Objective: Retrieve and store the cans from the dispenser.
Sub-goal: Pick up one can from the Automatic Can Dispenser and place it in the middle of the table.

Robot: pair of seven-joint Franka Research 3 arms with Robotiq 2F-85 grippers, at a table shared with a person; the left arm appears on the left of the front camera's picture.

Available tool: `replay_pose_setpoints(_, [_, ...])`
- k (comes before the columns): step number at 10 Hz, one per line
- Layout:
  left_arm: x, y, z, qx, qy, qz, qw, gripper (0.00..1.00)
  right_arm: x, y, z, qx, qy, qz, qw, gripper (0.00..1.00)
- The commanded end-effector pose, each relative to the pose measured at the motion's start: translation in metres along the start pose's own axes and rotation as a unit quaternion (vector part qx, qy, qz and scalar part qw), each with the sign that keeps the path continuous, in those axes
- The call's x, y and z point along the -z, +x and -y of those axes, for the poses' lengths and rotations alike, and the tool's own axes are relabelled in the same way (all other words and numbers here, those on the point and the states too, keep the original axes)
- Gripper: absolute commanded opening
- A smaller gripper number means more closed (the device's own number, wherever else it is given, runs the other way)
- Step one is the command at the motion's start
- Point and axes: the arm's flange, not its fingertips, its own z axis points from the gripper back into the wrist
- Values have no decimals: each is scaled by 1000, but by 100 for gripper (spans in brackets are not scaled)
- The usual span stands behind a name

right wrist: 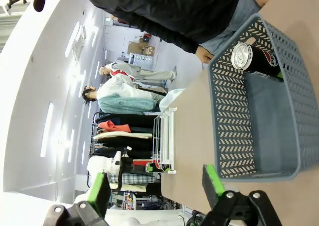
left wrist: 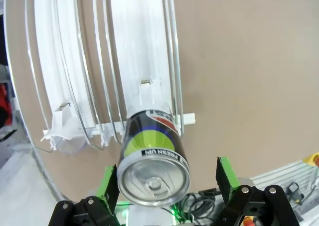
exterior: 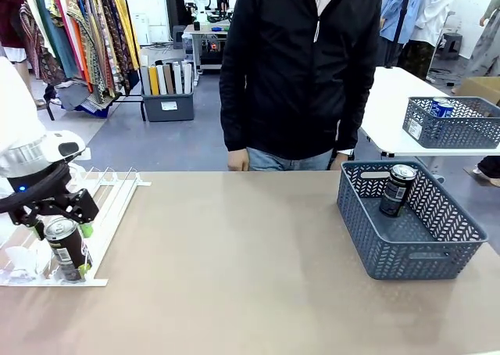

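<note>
A black can with a green-yellow band (left wrist: 154, 156) stands at the low end of the white dispenser (exterior: 109, 202), against its curved stops. My left gripper (left wrist: 165, 178) is open around this can (exterior: 66, 247). One green pad (left wrist: 107, 181) is close against its side and the other pad (left wrist: 224, 172) stands a little off it. A second black can (exterior: 397, 189) stands upright in the grey-blue basket (exterior: 426, 257) at the right. My right gripper (right wrist: 155, 186) hangs open with nothing between its fingers, short of that basket (right wrist: 224, 136) and its can (right wrist: 249, 56).
A person in a black jacket (exterior: 301, 66) stands at the far edge of the table, hands at the rim. Behind, on a white table, sits another mesh basket (exterior: 449, 124). Bare table top (exterior: 234, 253) lies between the dispenser and the basket.
</note>
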Motion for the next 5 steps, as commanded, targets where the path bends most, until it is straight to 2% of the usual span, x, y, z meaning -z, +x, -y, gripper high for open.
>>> replay_pose_setpoints(1, [7, 2, 1, -15, 28, 9, 999, 100, -1, 0, -2, 0, 4, 2, 1000, 100])
replay_pose_setpoints(4, [10, 4, 1, -18, 31, -2, 999, 100, -1, 0, -2, 0, 4, 2, 1000, 100])
replay_pose_setpoints(5, [11, 4, 1, -18, 38, -3, 999, 40, -1, 0, -2, 0, 4, 2, 1000, 100])
